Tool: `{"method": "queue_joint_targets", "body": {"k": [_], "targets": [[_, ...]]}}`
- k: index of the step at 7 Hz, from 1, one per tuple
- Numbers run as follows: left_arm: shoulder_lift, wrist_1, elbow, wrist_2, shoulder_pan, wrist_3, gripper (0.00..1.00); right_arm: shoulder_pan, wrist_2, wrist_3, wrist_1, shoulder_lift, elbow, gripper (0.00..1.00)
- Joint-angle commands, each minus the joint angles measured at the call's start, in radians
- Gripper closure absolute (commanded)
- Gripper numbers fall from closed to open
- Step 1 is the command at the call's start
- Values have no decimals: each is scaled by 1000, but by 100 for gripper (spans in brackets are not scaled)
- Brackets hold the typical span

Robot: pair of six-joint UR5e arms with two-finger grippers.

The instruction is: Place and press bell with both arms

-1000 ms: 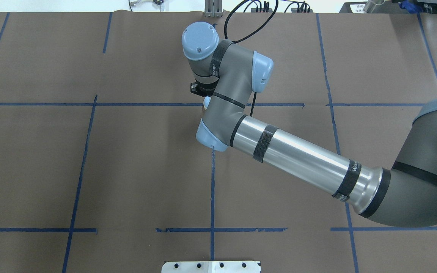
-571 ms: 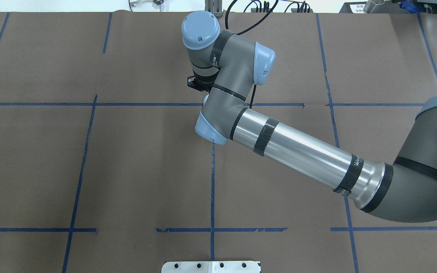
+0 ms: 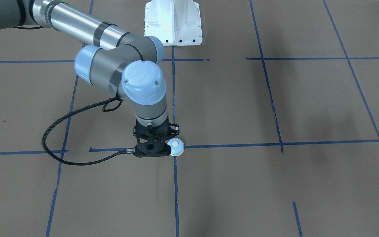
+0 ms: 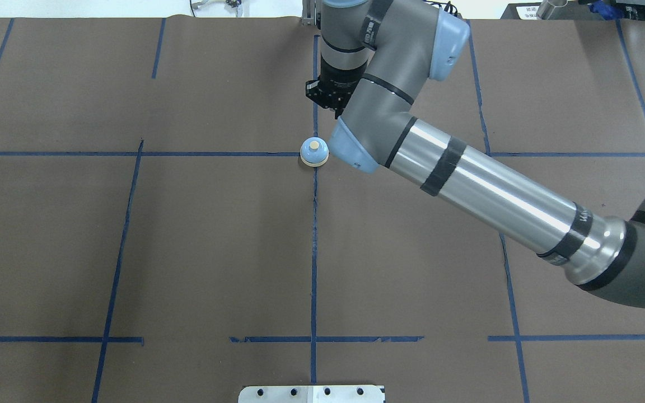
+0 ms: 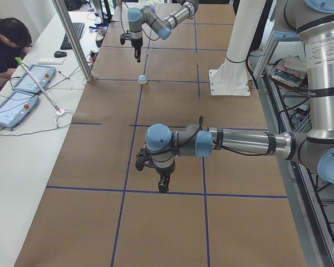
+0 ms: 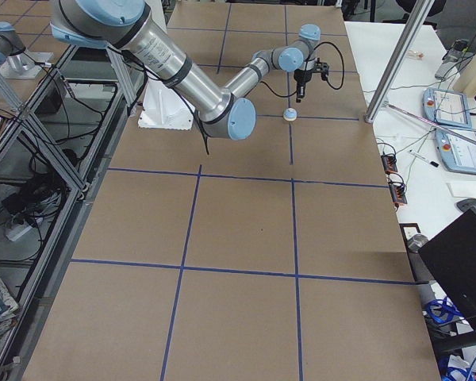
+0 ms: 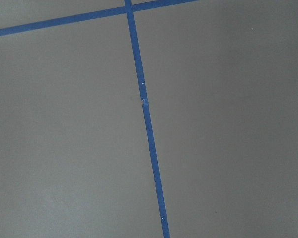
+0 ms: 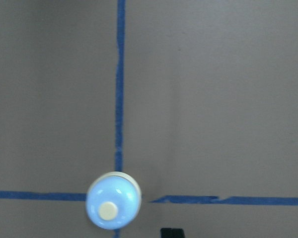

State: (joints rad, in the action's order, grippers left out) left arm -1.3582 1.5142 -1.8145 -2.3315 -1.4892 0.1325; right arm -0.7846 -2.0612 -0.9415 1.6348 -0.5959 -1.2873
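The bell (image 4: pixel 314 152), a light-blue dome with a cream button, stands on a blue tape crossing. It also shows in the front view (image 3: pixel 176 146) and the right wrist view (image 8: pixel 113 200). My right gripper (image 4: pixel 328 96) hangs apart from the bell, above the table on its far side, and holds nothing. In the front view my right gripper (image 3: pixel 153 152) is just beside the bell. Its jaws are hidden under the wrist, and only one black fingertip (image 8: pixel 171 232) shows. My left gripper (image 5: pixel 163 183) hangs over bare paper far from the bell. I cannot tell whether it is open or shut.
Brown paper with blue tape lines (image 4: pixel 314 252) covers the table. The white bolted pedestal (image 3: pixel 173 23) stands at the robot's side. A black cable (image 3: pixel 61 144) loops over the paper beside the right wrist. A person and tablets (image 5: pixel 22 92) are past the table's far edge.
The right arm has risen and swung a little to the right. The bell, almost hidden under the wrist before, now stands uncovered on the tape crossing.
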Motion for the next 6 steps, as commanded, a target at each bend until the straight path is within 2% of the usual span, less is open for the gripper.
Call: {"method": "queue_joint_targets", "body": {"k": [1, 2, 4, 5, 6], "targets": [[-7, 52, 29, 0, 0, -31, 0, -98, -14, 262, 144, -275, -334, 99], [-10, 49, 27, 0, 0, -34, 0, -158, -58, 400, 145, -433, -459, 98], [-111, 3, 73, 3, 0, -54, 0, -281, -100, 673, 143, -693, -601, 93], [-149, -2, 111, 3, 0, -54, 0, -342, -100, 811, 143, -781, -612, 85], [-154, 4, 115, 6, 0, -54, 0, -408, -103, 948, 139, -871, -613, 65]]}}
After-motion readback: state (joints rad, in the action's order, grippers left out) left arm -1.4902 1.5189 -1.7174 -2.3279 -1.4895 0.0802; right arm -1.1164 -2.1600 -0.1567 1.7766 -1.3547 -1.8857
